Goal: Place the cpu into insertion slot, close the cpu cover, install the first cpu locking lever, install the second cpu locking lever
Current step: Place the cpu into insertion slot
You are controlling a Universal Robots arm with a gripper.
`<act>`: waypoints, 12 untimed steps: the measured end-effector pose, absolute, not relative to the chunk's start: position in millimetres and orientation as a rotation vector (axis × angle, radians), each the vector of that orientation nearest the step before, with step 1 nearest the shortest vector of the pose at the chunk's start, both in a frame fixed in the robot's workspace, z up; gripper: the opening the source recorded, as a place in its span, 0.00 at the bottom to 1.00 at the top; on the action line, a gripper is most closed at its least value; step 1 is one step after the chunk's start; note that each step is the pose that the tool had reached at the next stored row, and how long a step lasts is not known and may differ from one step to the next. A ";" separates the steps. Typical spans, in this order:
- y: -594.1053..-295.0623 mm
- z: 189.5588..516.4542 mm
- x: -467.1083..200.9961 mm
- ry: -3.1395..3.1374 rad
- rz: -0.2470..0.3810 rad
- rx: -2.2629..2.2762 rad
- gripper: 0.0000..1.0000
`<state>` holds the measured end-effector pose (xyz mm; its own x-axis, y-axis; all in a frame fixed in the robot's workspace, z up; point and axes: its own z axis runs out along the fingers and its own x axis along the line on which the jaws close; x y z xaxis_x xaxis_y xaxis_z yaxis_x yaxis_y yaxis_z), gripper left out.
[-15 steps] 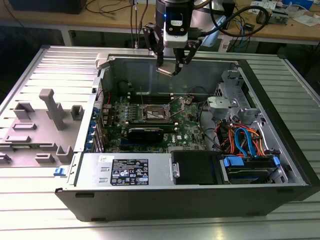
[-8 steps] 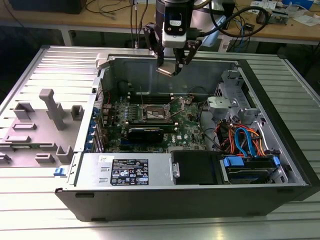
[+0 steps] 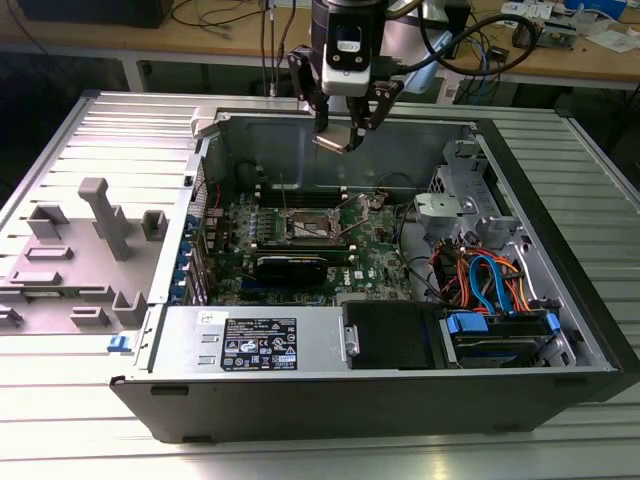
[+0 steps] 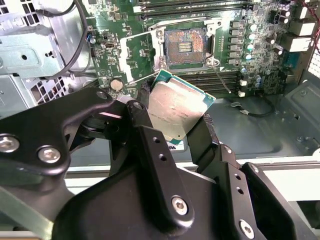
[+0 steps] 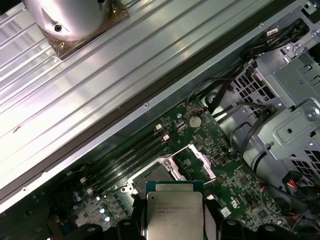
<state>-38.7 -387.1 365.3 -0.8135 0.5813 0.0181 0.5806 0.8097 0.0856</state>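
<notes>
Second wrist view has the pincer [image 4: 172,122] clamped on the cpu [image 4: 177,107]. One black finger [image 4: 145,130] presses one edge of the chip and the other finger [image 4: 202,137] presses the opposite edge. The chip's silvery-grey top faces the camera, with its green rim showing along the far side.

In the exterior view the pincer [image 3: 347,135] hangs above the open computer case [image 3: 300,400], near the case's back wall. The cpu [image 3: 333,143] sits tilted between the fingertips, well clear of the green motherboard [image 3: 375,262] below. The first wrist view shows the cpu [image 5: 175,212] flat-on, gripped at both sides.

Beyond the chip in the second wrist view lies the insertion slot [image 4: 185,46], bare, with its contact field exposed inside the metal rim. The cpu cover [image 4: 124,56] stands open just beside it, not lying over the socket. Long narrow memory slots [image 4: 200,7] run along the far side of the socket.

In the exterior view the insertion slot [image 3: 312,226] lies in the middle of the board, and a long black card [image 3: 290,266] sits just in front of it. Blue and orange cables [image 3: 490,280] bunch at the exterior view's right. The case rests on a ribbed metal desk [image 3: 560,440], and grey holders [image 3: 100,215] stand on the desk at the exterior view's left.
</notes>
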 end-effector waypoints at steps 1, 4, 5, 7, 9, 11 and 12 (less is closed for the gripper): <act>-387.1 365.3 -38.7 2.977 0.136 0.965 0.54; -387.1 365.0 -38.7 2.965 0.136 0.997 0.54; -387.1 365.0 -38.7 2.963 0.136 1.004 0.54; -387.1 364.9 -38.7 2.960 0.136 1.012 0.54; -387.1 364.9 -38.7 2.957 0.136 1.018 0.54; -387.1 365.0 -38.7 2.956 0.136 1.021 0.54; -387.1 365.0 -38.8 2.956 0.136 1.021 0.54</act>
<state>-38.8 -387.1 365.0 -0.7872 0.6165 0.0181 0.6155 0.7835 0.0855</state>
